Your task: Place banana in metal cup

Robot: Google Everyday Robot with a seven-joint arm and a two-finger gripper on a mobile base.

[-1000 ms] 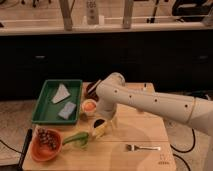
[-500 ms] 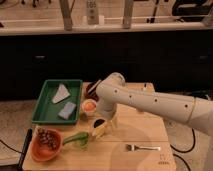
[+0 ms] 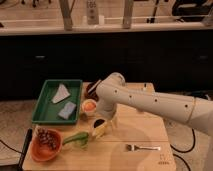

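Note:
The small pale-yellow banana (image 3: 101,131) lies on the wooden table (image 3: 150,135), just right of the green vegetable. My gripper (image 3: 101,123) hangs at the end of the white arm (image 3: 150,102), right over the banana's far end but well above it, not touching it. A small pale cup with an orange inside (image 3: 89,106) stands just behind and left of the gripper. A darker round vessel (image 3: 92,88) sits further back, half hidden by the arm. I cannot tell which of the two is the metal cup.
A green tray (image 3: 49,114) with two pale sponge-like pieces sits at the left. An orange bowl (image 3: 44,147) with dark contents stands at the front left, a green vegetable (image 3: 75,138) beside it. A fork (image 3: 142,148) lies at the front right.

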